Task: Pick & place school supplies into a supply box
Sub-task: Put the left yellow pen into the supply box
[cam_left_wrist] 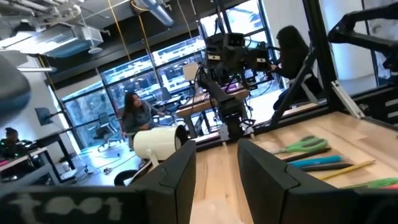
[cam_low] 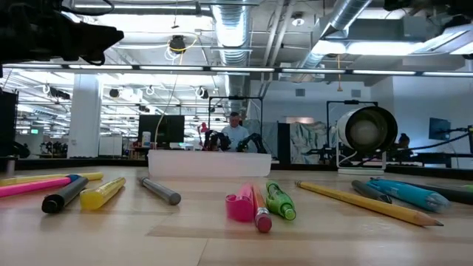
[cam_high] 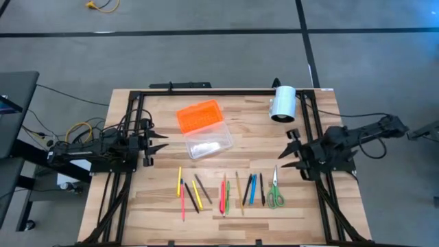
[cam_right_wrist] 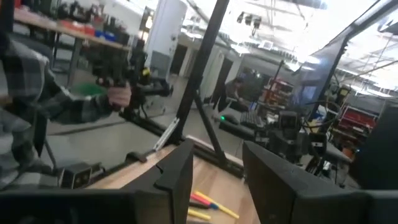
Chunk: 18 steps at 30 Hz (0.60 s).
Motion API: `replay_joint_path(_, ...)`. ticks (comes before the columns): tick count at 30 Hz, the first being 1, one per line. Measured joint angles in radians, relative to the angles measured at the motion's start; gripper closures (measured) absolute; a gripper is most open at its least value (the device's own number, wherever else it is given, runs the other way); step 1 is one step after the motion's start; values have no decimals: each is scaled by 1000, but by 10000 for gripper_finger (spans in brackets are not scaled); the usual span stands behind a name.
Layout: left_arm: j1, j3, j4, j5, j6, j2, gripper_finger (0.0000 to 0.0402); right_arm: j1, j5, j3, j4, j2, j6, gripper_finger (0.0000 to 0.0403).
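My left claw [cam_high: 162,140] hovers at the left side of the table [cam_high: 158,206], fingers spread apart and gripping nothing. My right claw [cam_high: 289,149] mirrors it at the right side, jaws parted and likewise unladen. Both point inward toward the middle of the table, well apart from each other.

Between them, toward the far half of the table, sits the supply box [cam_high: 209,145]: its clear base lies open, and the ribbed orange lid [cam_high: 199,115] rests tilted just beside it on the far-left side, touching its whole far edge.

The school supplies lie in a loose row along the near half of the table. From left to right I see a yellow pencil [cam_high: 180,181] and a pink pen [cam_high: 182,206], then a yellow and dark group [cam_high: 197,193], a red and green pair [cam_high: 223,195], a wood-coloured pencil [cam_high: 239,186], blue and dark pens [cam_high: 252,189], and the green-handled scissors [cam_high: 275,193] at the right end, near my right claw. None are in the box.

A white cylinder [cam_high: 282,103] lies on its side at the far right of the table.

In the left wrist view a person [cam_left_wrist: 134,112] sits in the room beyond; in the right wrist view a person's hand [cam_right_wrist: 118,95] in a plaid sleeve holds a dark device.
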Motion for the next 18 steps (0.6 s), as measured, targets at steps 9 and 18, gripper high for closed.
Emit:
replay_joint_path(9,0,0,50,83,-56,0,292,-37,64,2,191,94,-19,269)
replay_joint_path(18,0,0,-122,22,-57,0,292,-135,111,2,214,240,33,269)
